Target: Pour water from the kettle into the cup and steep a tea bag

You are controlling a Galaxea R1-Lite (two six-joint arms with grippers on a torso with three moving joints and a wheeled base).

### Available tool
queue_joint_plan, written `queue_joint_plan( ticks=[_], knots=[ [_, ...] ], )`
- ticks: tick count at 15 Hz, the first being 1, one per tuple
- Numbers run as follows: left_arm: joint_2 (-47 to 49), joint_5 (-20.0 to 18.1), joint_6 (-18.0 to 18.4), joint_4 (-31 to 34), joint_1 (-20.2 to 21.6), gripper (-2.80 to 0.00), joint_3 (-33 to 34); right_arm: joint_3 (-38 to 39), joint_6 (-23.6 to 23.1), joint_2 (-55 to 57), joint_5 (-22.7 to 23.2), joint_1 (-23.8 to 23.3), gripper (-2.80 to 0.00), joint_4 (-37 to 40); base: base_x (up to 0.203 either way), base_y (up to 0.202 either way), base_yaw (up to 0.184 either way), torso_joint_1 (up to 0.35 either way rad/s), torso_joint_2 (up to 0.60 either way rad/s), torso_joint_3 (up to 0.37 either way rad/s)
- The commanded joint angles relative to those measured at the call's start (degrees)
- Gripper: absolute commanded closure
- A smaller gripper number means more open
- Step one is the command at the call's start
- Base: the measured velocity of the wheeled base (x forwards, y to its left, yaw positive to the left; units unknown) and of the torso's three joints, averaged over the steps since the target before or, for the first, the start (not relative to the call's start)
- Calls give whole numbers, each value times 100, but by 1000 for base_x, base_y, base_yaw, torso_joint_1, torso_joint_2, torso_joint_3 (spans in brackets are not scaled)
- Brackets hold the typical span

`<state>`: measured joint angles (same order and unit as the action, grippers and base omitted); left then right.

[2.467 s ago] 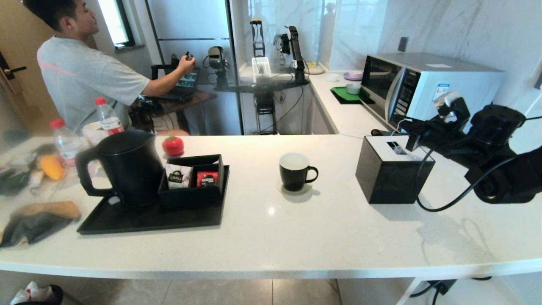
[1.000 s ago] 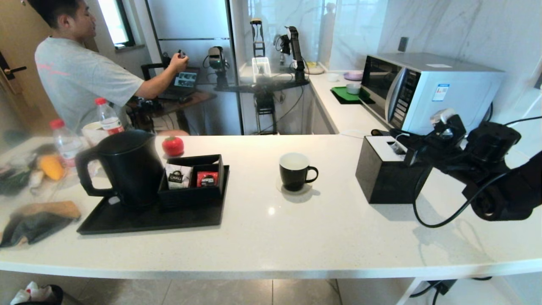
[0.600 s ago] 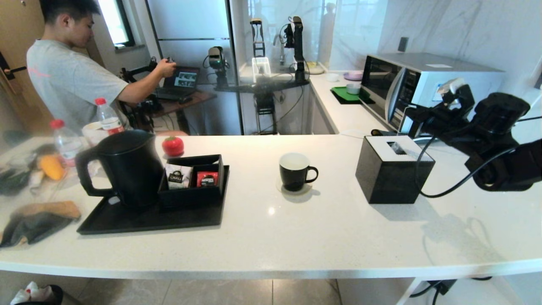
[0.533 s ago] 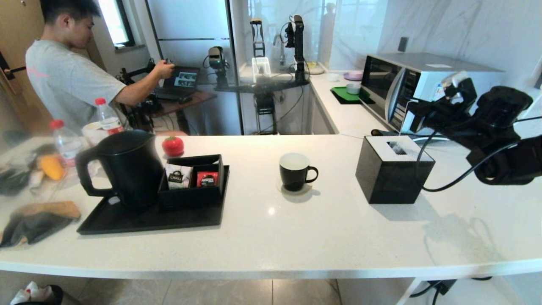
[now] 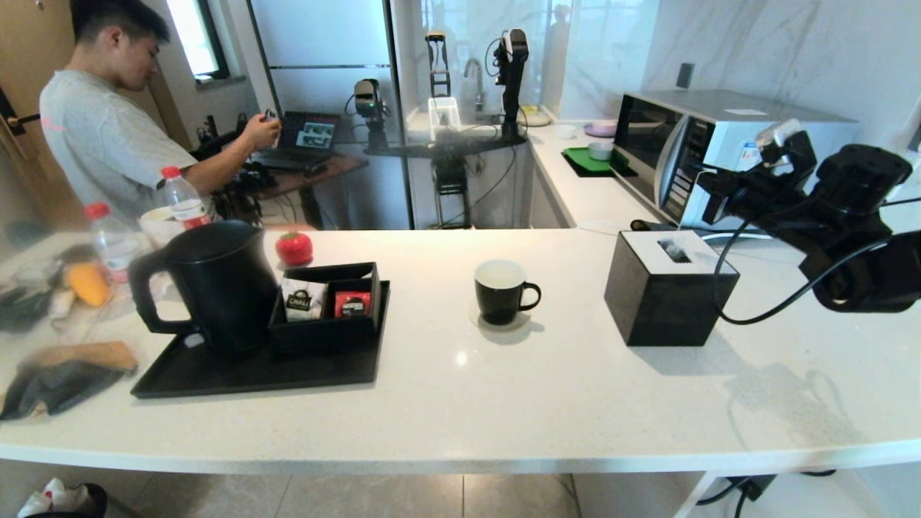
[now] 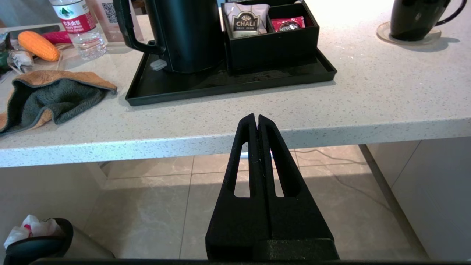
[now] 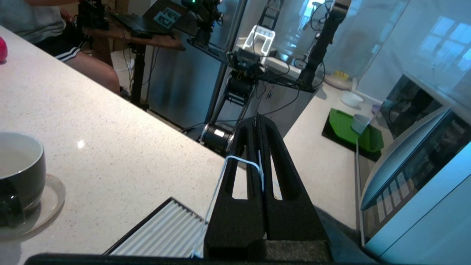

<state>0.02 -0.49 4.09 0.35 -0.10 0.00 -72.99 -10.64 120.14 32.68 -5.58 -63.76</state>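
Note:
The matte black kettle (image 5: 216, 284) (image 6: 187, 33) stands on the black tray (image 5: 252, 370) at the left. On a coaster mid-counter sits the black cup (image 5: 499, 291) (image 7: 18, 173), white inside. My right gripper (image 5: 709, 203) (image 7: 257, 118) hovers above the back right of the black box (image 5: 665, 302). It is shut on the tea bag's thin white tag (image 7: 261, 173). The string (image 7: 235, 159) loops over one finger and drops towards the box; the bag itself is hidden. My left gripper (image 6: 256, 118) is shut and empty, in front of the counter's front edge.
A small black caddy (image 5: 327, 298) on the tray holds a white CHALI packet (image 6: 243, 20) and a red packet (image 6: 290, 25). A microwave (image 5: 719, 147) stands behind the right arm. Bottles (image 5: 108, 241), a cloth (image 5: 65, 374) and clutter fill the far left. A person (image 5: 108, 137) works beyond the counter.
My right gripper dipped onto the black box's top opening, then lifted up and back with the tag pinched. Kettle and cup stayed put. The person shifted at the far desk.

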Motion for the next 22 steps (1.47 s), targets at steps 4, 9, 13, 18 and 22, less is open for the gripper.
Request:
queue_joint_plan(
  ticks=[4, 9, 13, 18, 22],
  knots=[
    [-2, -4, 4, 0, 1, 0, 0, 359, -114, -169, -43, 13, 0, -23, 0, 0, 0, 0, 0, 0],
    [-2, 5, 4, 0, 1, 0, 0, 798, -139, -227, -95, 46, 0, -31, 0, 0, 0, 0, 0, 0],
    [-2, -2, 2, 0, 1, 0, 0, 1154, -155, -196, -69, 92, 0, -111, 0, 0, 0, 0, 0, 0],
    [-2, -4, -1068, 0, 1, 0, 0, 1198, -149, -96, -69, 13, 0, -232, 0, 0, 0, 0, 0, 0],
    [-2, -4, -7062, 0, 1, 0, 0, 1191, -150, -53, -87, -40, 0, -181, 0, 0, 0, 0, 0, 0]
  ],
)
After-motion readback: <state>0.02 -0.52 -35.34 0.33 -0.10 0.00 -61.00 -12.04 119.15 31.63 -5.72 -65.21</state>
